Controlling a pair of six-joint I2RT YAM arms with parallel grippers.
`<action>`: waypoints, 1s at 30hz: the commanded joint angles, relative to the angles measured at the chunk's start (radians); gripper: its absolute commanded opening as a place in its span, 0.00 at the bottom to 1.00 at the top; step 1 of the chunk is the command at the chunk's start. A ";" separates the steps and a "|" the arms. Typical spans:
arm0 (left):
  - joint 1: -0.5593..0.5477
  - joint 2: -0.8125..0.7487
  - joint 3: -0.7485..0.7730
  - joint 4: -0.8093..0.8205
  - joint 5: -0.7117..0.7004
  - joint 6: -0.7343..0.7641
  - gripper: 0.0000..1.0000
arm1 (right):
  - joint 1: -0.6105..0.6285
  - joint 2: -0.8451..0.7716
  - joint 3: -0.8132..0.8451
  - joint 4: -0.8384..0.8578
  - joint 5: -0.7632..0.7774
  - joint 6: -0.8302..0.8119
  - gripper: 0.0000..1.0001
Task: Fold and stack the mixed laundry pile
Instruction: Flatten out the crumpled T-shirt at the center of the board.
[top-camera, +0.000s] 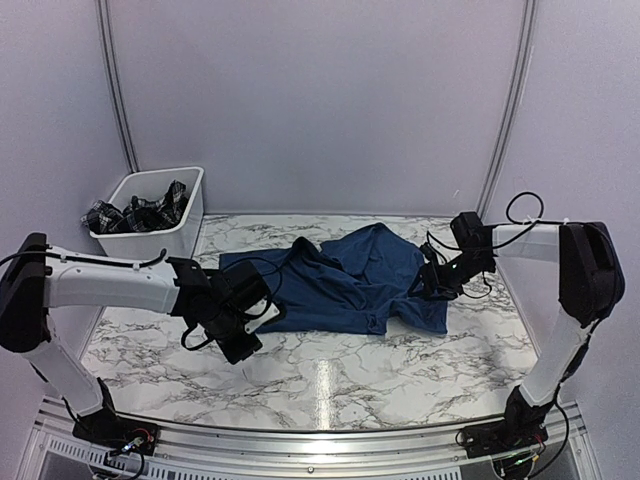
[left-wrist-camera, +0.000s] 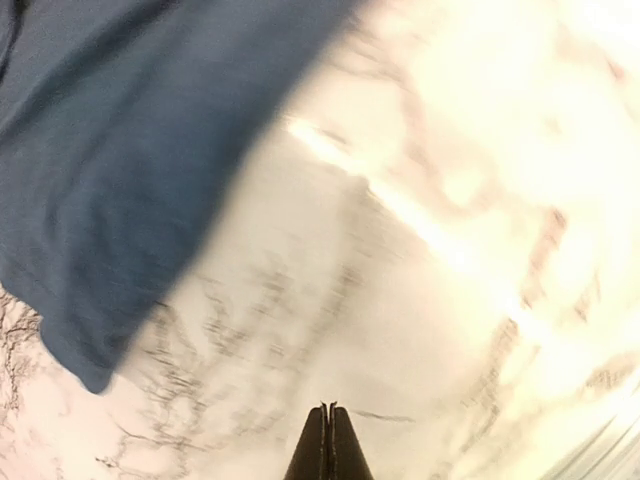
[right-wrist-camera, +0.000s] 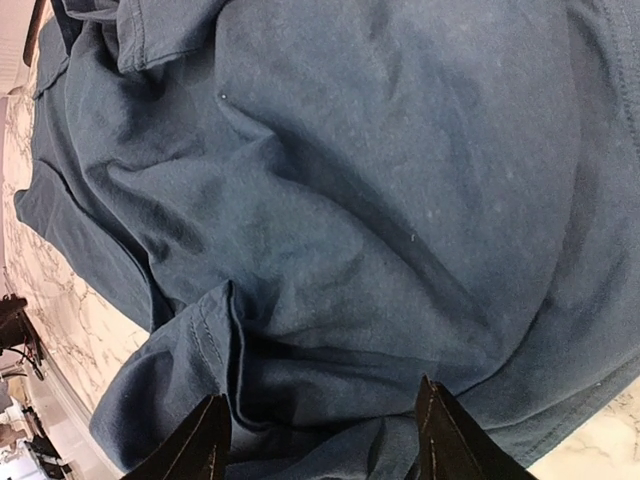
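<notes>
The navy blue t-shirt (top-camera: 345, 280) lies rumpled and spread across the middle of the marble table (top-camera: 330, 385). It fills the right wrist view (right-wrist-camera: 330, 200), and one edge of it shows in the left wrist view (left-wrist-camera: 110, 180). The black-and-white plaid garment (top-camera: 140, 212) is bunched inside the white bin. My left gripper (top-camera: 268, 308) (left-wrist-camera: 328, 408) hangs at the shirt's left edge, shut with nothing between its fingers, over bare marble. At the shirt's right side my right gripper (top-camera: 425, 285) (right-wrist-camera: 320, 400) is open, its fingertips either side of a fold near a stitched hem.
The white plastic bin (top-camera: 185, 240) stands at the back left corner of the table. Pale walls close in the back and both sides. Bare marble runs along the front and to the left of the shirt.
</notes>
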 joint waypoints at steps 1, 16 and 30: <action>-0.090 -0.079 -0.065 -0.044 -0.152 0.048 0.00 | -0.009 -0.032 -0.026 -0.017 -0.013 0.012 0.59; 0.338 -0.009 0.061 0.046 0.072 -0.247 0.58 | -0.045 -0.225 -0.149 -0.028 -0.014 0.068 0.68; 0.366 0.140 0.182 0.056 0.130 -0.231 0.63 | 0.117 -0.118 -0.068 -0.161 -0.075 -0.022 0.56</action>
